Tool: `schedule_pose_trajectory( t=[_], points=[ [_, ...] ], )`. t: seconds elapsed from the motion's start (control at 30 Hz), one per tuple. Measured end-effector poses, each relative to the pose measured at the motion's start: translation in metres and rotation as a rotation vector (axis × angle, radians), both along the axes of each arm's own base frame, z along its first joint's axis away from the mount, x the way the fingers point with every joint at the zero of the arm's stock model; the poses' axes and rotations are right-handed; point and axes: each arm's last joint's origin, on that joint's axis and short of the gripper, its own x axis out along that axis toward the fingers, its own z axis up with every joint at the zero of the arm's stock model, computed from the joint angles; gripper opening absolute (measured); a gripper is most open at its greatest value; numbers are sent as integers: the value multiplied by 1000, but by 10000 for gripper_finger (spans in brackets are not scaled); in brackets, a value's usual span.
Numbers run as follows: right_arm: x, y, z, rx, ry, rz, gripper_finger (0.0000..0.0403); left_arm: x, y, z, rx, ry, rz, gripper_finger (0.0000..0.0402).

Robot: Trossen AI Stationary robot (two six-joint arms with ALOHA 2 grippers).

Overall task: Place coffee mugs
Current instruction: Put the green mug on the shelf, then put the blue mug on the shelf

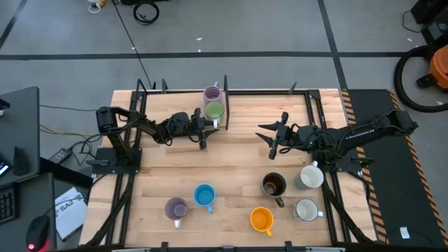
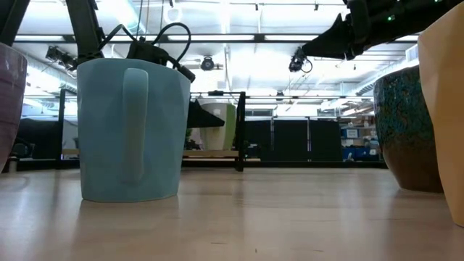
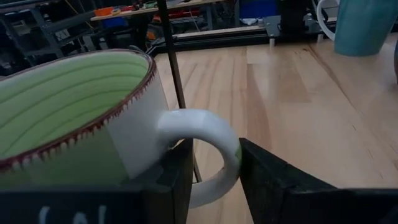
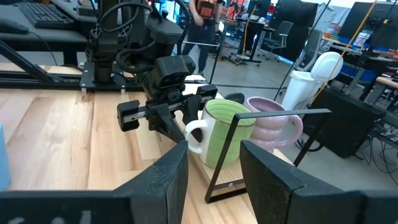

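Green mug (image 3: 74, 118): glazed ceramic, ribbed green interior, dark speckled rim, white loop handle. It stands upright on a small raised wooden shelf at the far edge of the tabletop (image 1: 231, 154), just beside a lilac mug (image 1: 211, 94). Tabletop is pale wood planks framed by black metal rails; grey floor surrounds it, a workshop with shelving lies beyond.

Left hand (image 1: 204, 130) is at the green mug, its fingers (image 3: 180, 180) straddling the handle, parted, not clamping. Right hand (image 1: 271, 138) hovers mid-table, released and empty.

Blue mug (image 1: 204, 196), a second lilac mug (image 1: 175, 208), orange mug (image 1: 261, 220), brown mug (image 1: 274, 185) and two white mugs (image 1: 310, 177) stand near the front edge.
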Motion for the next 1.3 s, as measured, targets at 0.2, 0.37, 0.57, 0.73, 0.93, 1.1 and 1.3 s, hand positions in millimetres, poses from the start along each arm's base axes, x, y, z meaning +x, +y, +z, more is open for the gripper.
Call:
schedule_pose_trajectory(
  t=[0.2, 0.37, 0.57, 0.73, 0.93, 1.1, 1.3],
  points=[
    [0, 0, 0, 0, 0, 0, 151, 0, -1, 0, -21, -2, 0, 131],
    [0, 0, 0, 0, 0, 0, 151, 2, -7, 1, -14, -4, -4, 131],
    [0, 1, 0, 3, 1, 21, 151, 2, -7, 1, -10, 3, 21, 131],
    [0, 1, 0, 3, 1, 21, 151, 2, -7, 1, -11, 7, 25, 131],
    [0, 1, 0, 3, 1, 21, 151, -3, -8, 6, -9, 3, 27, 131],
    [0, 1, 0, 2, -1, 21, 151, -10, -12, 4, -33, 7, 27, 131],
    [0, 0, 0, 6, -4, 20, 151, -15, -15, 2, -44, 17, 42, 131]
  ],
)
